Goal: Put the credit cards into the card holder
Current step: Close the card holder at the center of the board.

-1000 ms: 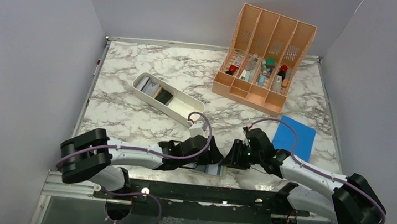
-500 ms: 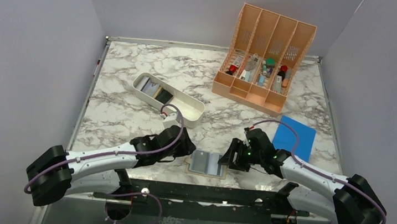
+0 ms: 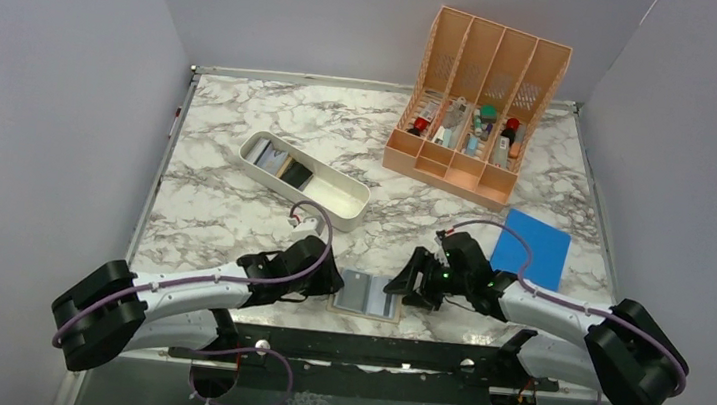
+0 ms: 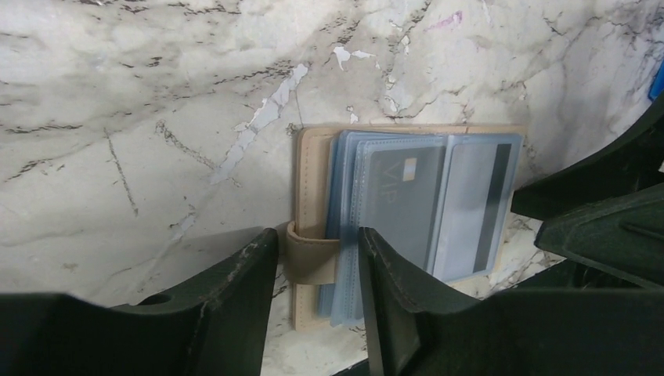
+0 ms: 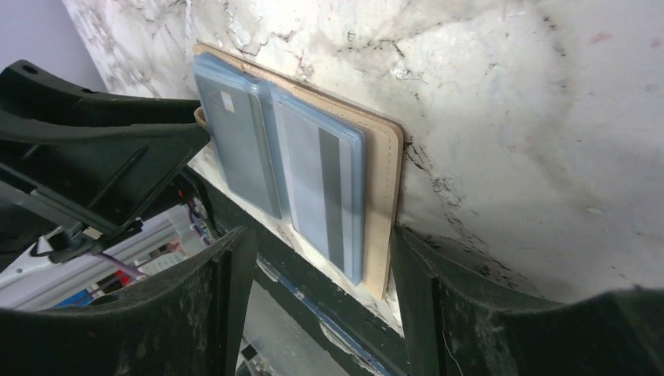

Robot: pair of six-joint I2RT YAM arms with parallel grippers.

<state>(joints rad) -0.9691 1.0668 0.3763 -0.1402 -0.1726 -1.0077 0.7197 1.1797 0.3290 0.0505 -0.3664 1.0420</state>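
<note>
The card holder (image 4: pixel 407 204) lies open and flat at the table's near edge. The left gripper (image 4: pixel 317 243) has its spread jaws either side of the tan strap (image 4: pixel 312 260), and the right gripper (image 5: pixel 317 235) is likewise wide apart and empty at the holder's right border. The holder looks light and floppy, with slick clear sleeves apt to fan, so the stiffer tan cover edge or the strap is likely the surest hold. Farther back, thin rigid credit cards (image 3: pixel 299 174) rest in the white tray (image 3: pixel 350 194) and are probably pinchable only by an edge.
</note>
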